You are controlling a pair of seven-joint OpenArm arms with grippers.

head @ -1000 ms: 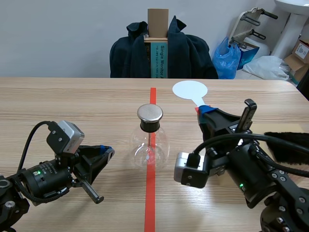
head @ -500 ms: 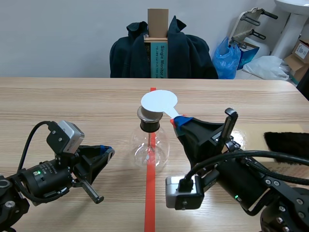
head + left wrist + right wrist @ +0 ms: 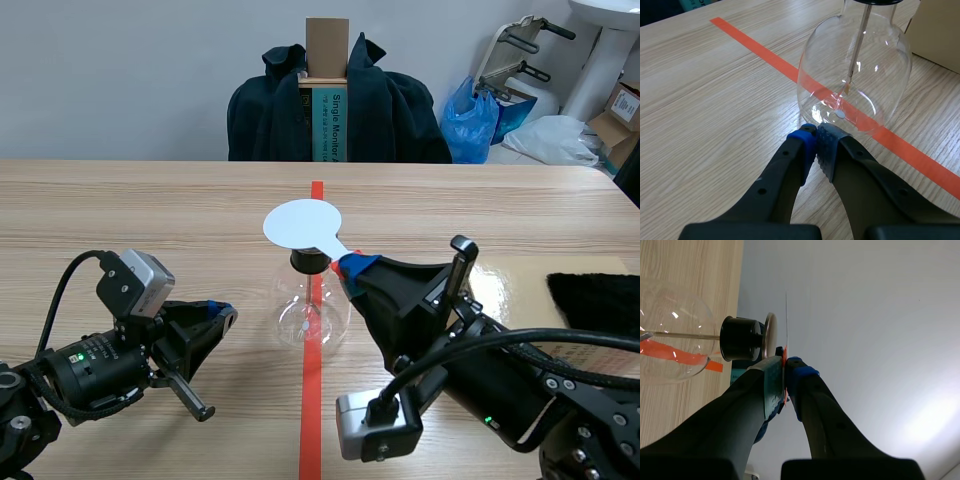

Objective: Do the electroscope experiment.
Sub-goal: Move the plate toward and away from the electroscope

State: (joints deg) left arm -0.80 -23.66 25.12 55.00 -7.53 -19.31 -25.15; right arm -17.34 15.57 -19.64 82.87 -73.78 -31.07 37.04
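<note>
Flask: clear round glass electroscope flask (image 3: 312,305) with black stopper (image 3: 740,338) and flat round metal cap (image 3: 771,335), upright on the orange-red tape line (image 3: 310,420) mid-table (image 3: 150,210), between my two arms.
Right claw: right gripper (image 3: 785,372) clamped on the stem of the flat white round paddle (image 3: 303,225); fingers almost together, only the thin stem between the pads.
Paddle vs cap: disc sits ahead of my right fingertips, stem running from the claw out toward the flask. Disc face is parallel to the cap and directly over it. Right wrist view shows a thin gap, so I judge near, not touching.
Left claw: left gripper (image 3: 816,145) closed on nothing, pads meeting, low on the table just beside the flask's bulb.
Rod: thin metal rod (image 3: 856,45) hangs inside the glass; foil spread at its tip too small to tell.
Next move: I judge it is the right arm's, a short closing along the cap's axis.
Other: black fuzzy cloth (image 3: 598,300) at the table's right edge, well apart.
</note>
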